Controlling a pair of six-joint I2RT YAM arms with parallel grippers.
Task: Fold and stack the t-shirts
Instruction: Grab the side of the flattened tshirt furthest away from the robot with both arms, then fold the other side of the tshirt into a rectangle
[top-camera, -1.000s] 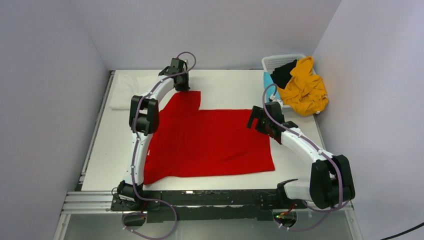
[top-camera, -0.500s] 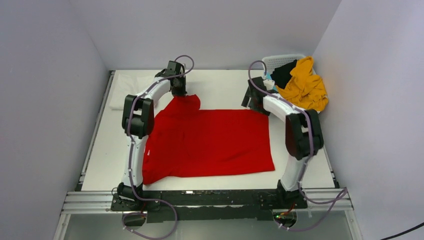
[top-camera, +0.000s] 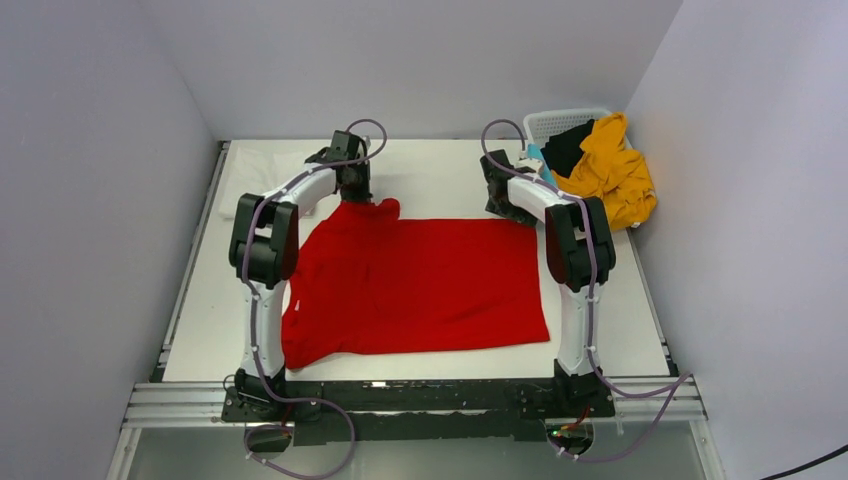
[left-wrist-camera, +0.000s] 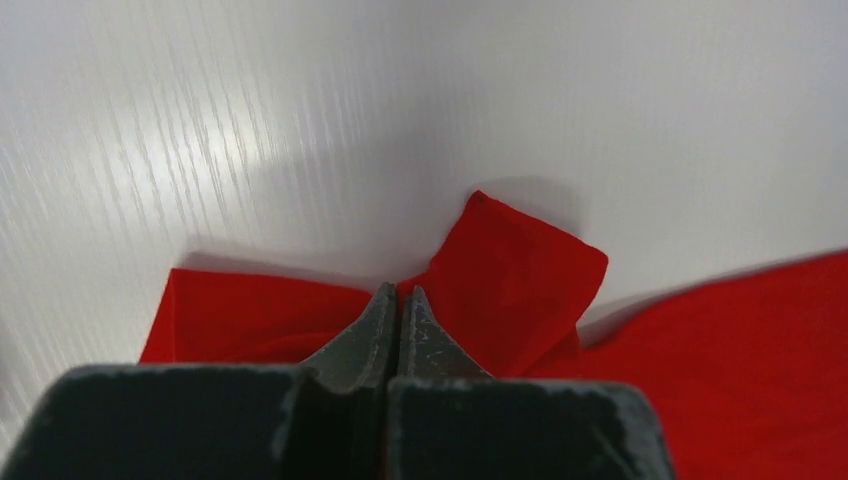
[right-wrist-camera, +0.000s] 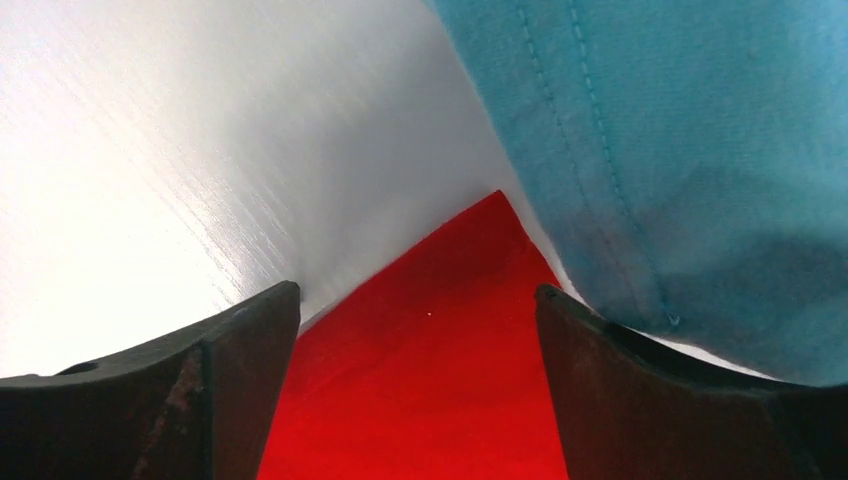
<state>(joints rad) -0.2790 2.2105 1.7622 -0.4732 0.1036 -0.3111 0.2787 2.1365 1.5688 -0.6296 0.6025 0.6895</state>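
A bright red t-shirt (top-camera: 420, 280) lies spread on the white table (top-camera: 440, 175). My left gripper (top-camera: 357, 190) is at its far left sleeve. In the left wrist view the jaws (left-wrist-camera: 400, 293) are shut on the red cloth, and the sleeve (left-wrist-camera: 520, 270) bunches up on both sides of them. My right gripper (top-camera: 498, 200) is over the shirt's far right corner. It is open (right-wrist-camera: 415, 292), its fingers on either side of the red corner (right-wrist-camera: 450, 340). A teal t-shirt (right-wrist-camera: 680, 150) hangs just to its right.
A white lattice basket (top-camera: 560, 122) stands at the back right, holding a mustard-yellow t-shirt (top-camera: 610, 180) and a black one (top-camera: 568, 148). A white t-shirt (top-camera: 245, 185) lies at the table's far left. Grey walls close in on three sides.
The right arm swung from the shirt's right edge up to its far right corner. The left gripper closed on the sleeve, which has crumpled and shifted slightly.
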